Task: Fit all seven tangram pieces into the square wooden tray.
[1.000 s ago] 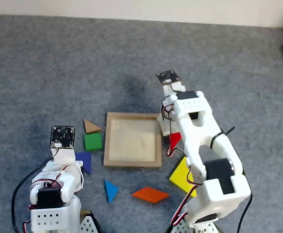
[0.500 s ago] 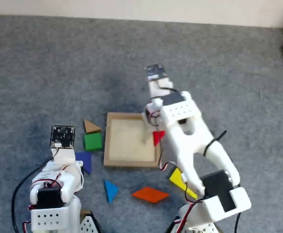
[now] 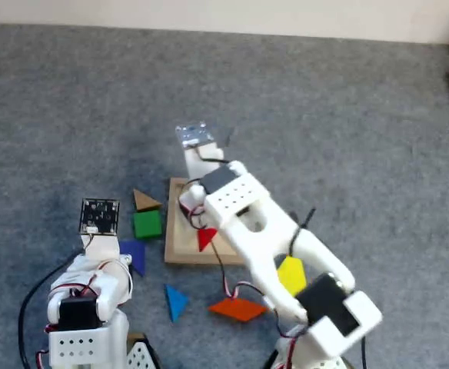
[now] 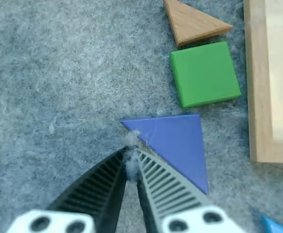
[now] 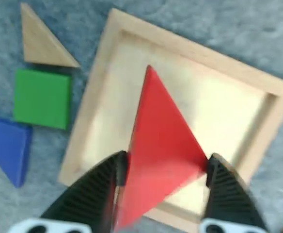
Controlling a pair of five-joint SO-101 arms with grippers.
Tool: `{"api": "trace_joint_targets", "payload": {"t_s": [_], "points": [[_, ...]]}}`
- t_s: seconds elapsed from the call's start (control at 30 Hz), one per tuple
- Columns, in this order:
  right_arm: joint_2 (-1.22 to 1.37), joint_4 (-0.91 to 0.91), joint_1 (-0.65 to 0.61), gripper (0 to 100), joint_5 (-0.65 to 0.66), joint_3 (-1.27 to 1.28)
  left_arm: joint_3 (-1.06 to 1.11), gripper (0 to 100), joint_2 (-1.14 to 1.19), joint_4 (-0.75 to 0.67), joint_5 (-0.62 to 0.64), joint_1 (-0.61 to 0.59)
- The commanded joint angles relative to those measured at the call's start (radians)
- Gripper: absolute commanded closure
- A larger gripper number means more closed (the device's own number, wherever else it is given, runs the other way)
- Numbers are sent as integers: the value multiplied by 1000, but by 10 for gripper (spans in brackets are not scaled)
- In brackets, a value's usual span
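My right gripper point(image 5: 163, 167) is shut on the red triangle point(image 5: 161, 155) and holds it above the square wooden tray point(image 5: 127, 22). From the high view the red triangle point(image 3: 205, 237) hangs over the tray's point(image 3: 175, 244) left part, under the right arm. My left gripper point(image 4: 130, 160) is shut, its tips on the carpet at the corner of the blue-violet triangle point(image 4: 178, 144). A green square point(image 4: 204, 74) and a tan triangle point(image 4: 190, 22) lie beyond it, left of the tray point(image 4: 258, 97). Loose on the carpet lie a small blue triangle point(image 3: 175, 300), an orange parallelogram point(image 3: 238, 308) and a yellow piece point(image 3: 291, 274).
Grey carpet covers the table point(image 3: 347, 115). The right arm point(image 3: 271, 231) stretches across the tray and hides most of it from above. The left arm's base point(image 3: 82, 307) stands at the near left. Open carpet lies beyond the tray.
The right arm has swung left with the red triangle, from the tray's right edge to over its left part. The left arm has stayed put.
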Motion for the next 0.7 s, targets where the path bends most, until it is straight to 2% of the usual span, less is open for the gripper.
{"api": "trace_joint_targets", "payload": {"t_s": [0.0, 0.13, 0.27, 0.4, 0.5, 0.67], "points": [[39, 7, -27, 802, -46, -122, 21, 995, -5, 5, -2, -10], [125, 8, -28, 797, -78, -188, 21, 995, -5, 5, -2, -10], [157, 21, -28, 722, -77, -216, 21, 995, -5, 5, -2, -10], [96, 140, -13, 714, -20, -294, 21, 995, -5, 5, -2, -10], [24, 209, 21, 776, 91, -349, 21, 995, -5, 5, -2, -10], [-42, 236, 140, 967, 164, -352, 21, 995, -5, 5, -2, -10]]}}
